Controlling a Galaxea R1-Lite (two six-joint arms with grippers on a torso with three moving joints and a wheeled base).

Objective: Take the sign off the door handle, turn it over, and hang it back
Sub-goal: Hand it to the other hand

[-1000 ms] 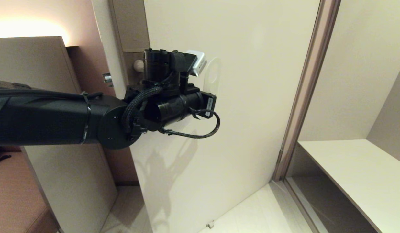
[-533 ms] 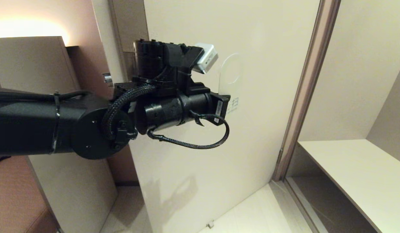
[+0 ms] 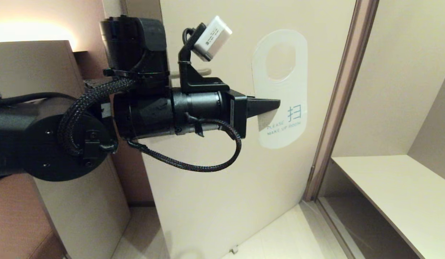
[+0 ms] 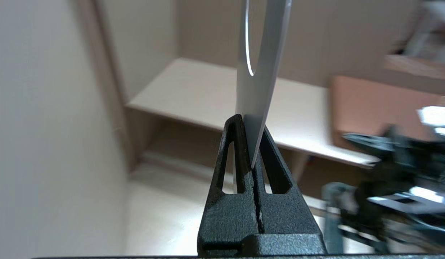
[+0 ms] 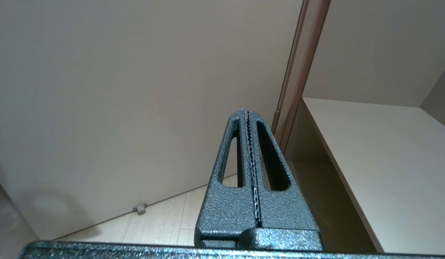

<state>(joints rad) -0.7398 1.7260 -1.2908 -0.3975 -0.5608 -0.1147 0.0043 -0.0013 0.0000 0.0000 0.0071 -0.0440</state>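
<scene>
Sign (image 3: 280, 90): off the handle, held out in front of the door (image 3: 215, 201), white face toward the head camera, blue PLEASE MAKE UP ROOM printed low on it, big round hole uppermost. Pinched at 1 edge, about midway down, by the left gripper (image 3: 271, 104); jaws clamped tight on the card, seen edge-on in the left wrist view (image 4: 260, 82) with the thin sheet wedged between both fingers (image 4: 232, 144).

Step in hand, as judged: the turning over, with removal done and hanging not yet done. Whether the turn is complete cannot be told from here.

Next move, likely: carry the card back toward the handle (image 3: 193, 73), only a pale sliver of it showing behind the wrist, line up the hole with the lever's free end and slide it on. Calls for a level approach and a firm pinch, since a thin card can swivel in the grip.

Right gripper (image 5: 248, 115): shut, empty, parked low and pointing at the foot of the door.

Around: plain cream door, brown frame (image 3: 337, 104) to its right, pale shelf (image 3: 391, 194) beyond, light plank floor (image 3: 280, 237) with a small doorstop (image 3: 234, 249), tan panel (image 3: 39, 72) and warm light at the left.
</scene>
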